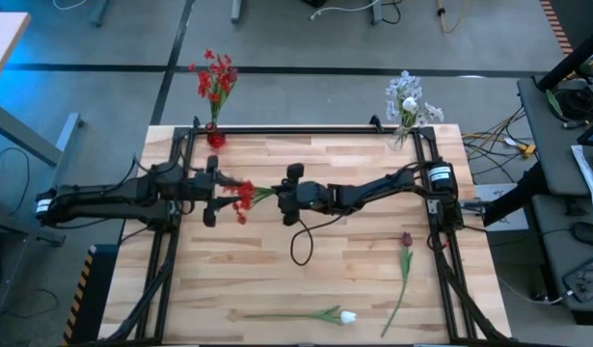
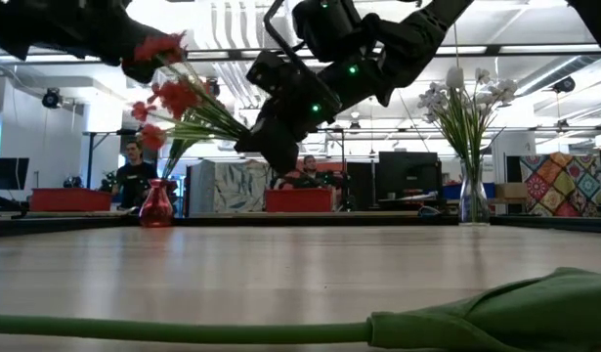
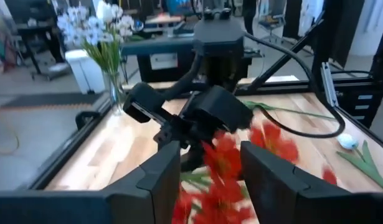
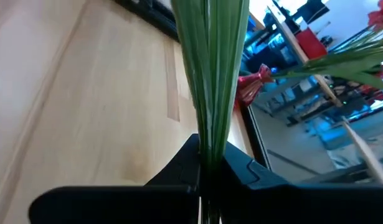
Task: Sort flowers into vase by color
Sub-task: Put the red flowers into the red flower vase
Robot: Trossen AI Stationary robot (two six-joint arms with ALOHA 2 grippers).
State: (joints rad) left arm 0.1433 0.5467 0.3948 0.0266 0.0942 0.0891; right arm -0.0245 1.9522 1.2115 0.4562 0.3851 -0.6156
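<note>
A bunch of red flowers hangs above the table's middle, with my right gripper shut on its green stems. My left gripper is open, and its fingers stand on either side of the red blossoms without plainly touching them. A red vase at the far left edge holds more red flowers. A clear vase at the far right holds pale white sprays. A maroon tulip and a white tulip lie flat on the table at the near right. My right gripper pinches the bundle of green stems and leaves between its two fingers, at the end away from the blossoms. The fingers come roughly level from the table's right and lie along the stems. The flowers are lifted clear of the table, with the blossoms toward the left gripper.
A black cable loop hangs from the right arm over the table's middle. A black metal frame runs around the tabletop. A green tulip leaf lies close to the low camera. People sit at desks beyond the far edge.
</note>
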